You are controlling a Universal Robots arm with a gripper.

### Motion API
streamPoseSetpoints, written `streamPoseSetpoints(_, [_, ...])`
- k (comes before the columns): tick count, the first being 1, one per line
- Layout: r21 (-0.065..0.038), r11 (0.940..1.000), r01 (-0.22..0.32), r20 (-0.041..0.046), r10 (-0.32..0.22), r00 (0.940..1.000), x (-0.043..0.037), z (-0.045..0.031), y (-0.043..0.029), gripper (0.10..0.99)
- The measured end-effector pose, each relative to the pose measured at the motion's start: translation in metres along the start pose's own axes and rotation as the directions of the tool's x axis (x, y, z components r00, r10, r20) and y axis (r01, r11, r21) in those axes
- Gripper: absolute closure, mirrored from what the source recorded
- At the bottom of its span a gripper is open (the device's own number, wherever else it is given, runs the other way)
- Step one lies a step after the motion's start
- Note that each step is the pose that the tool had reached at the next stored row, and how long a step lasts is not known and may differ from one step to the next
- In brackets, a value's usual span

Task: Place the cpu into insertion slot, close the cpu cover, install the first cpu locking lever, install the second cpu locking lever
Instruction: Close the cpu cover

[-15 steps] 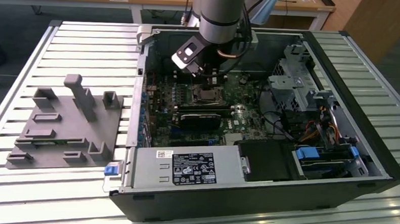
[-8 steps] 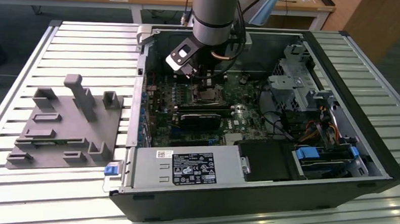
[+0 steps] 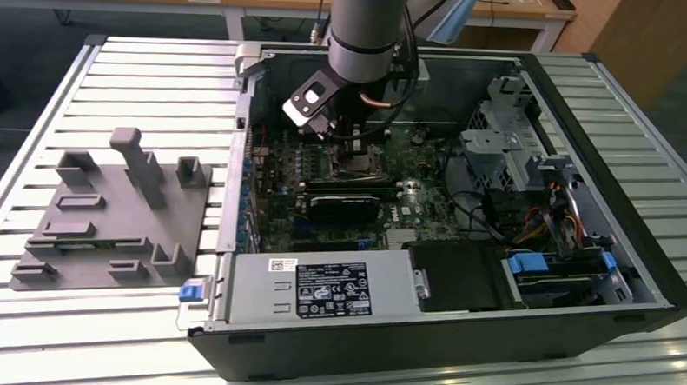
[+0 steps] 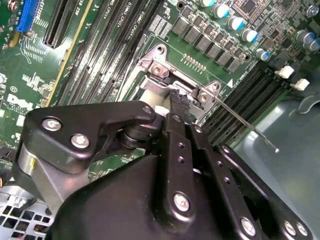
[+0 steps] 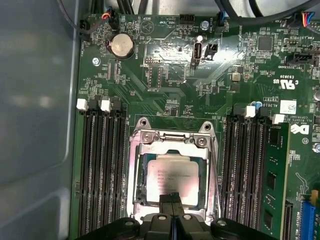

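Fingers [image 5: 166, 205] of your gripper [image 5: 171, 196] are pressed together with nothing between them, tips at the cover's [image 5: 136, 170] edge; you can't tell whether they touch it. The cpu [image 5: 172, 172] lies flat inside the cover's window. In the second wrist view one thin lever [image 4: 245, 125] juts clear across the memory slots [image 4: 252, 92]. In the exterior view your arm [image 3: 368, 28] stands at the case's [image 3: 429, 353] 11 o'clock, and a grey fixture [image 3: 111, 208] lies at its 9 o'clock.

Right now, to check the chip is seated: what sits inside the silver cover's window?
The chip shows its grey top through the window of the cover. The socket beneath is hidden by the chip, and the gripper hides one edge of the window.
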State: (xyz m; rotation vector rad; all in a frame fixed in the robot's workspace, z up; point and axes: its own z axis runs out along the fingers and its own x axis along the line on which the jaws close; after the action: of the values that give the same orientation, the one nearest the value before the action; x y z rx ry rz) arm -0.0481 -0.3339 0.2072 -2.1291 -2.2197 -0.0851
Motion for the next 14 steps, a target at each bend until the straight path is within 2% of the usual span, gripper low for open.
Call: streamPoseSetpoints(14, [0.001,1.0000,0.000,0.0004,0.000,1.0000,-0.0008,0.0084,-0.0008,0.980])
